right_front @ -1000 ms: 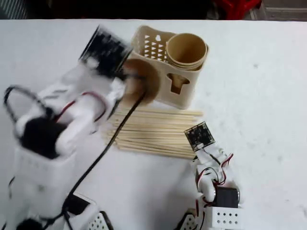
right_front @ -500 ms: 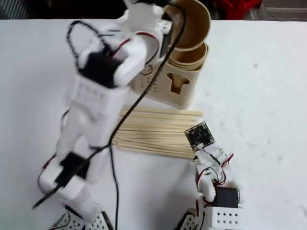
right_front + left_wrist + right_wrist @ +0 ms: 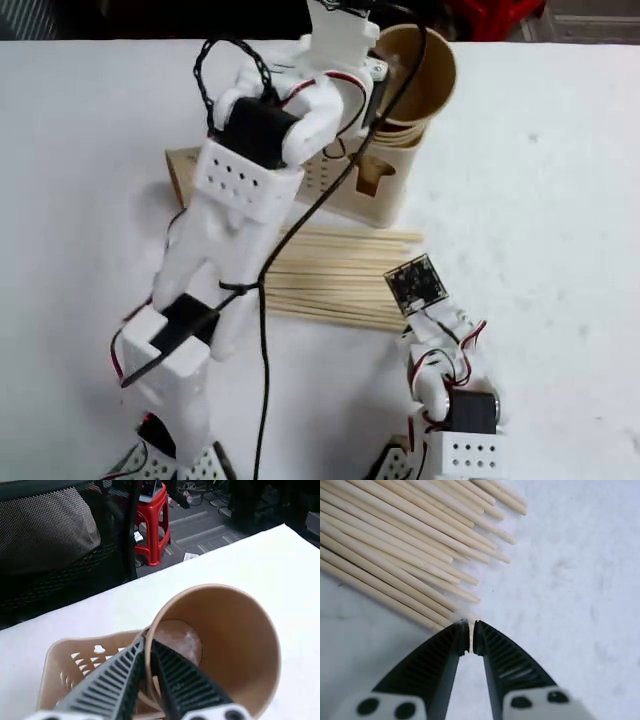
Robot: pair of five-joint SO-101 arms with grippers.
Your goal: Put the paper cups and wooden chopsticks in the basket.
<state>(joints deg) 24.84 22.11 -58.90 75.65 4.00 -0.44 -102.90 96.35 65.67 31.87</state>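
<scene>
Tabletop: one basket, one raised cup

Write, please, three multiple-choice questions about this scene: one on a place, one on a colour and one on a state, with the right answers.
1. Where do the chopsticks lie?
A. on the table, beside the basket
B. inside the basket
C. inside a cup

2. What colour is the held cup?
A. white
B. blue
C. brown

3. What is the state of the left gripper?
A. open and empty
B. shut on the cup's rim
C. shut on a chopstick

Answers: 1 A, they rest flat on the white table; 2 C, its wall shows brown in the left wrist view; 3 B, it pinches the rim from inside and outside.
</scene>
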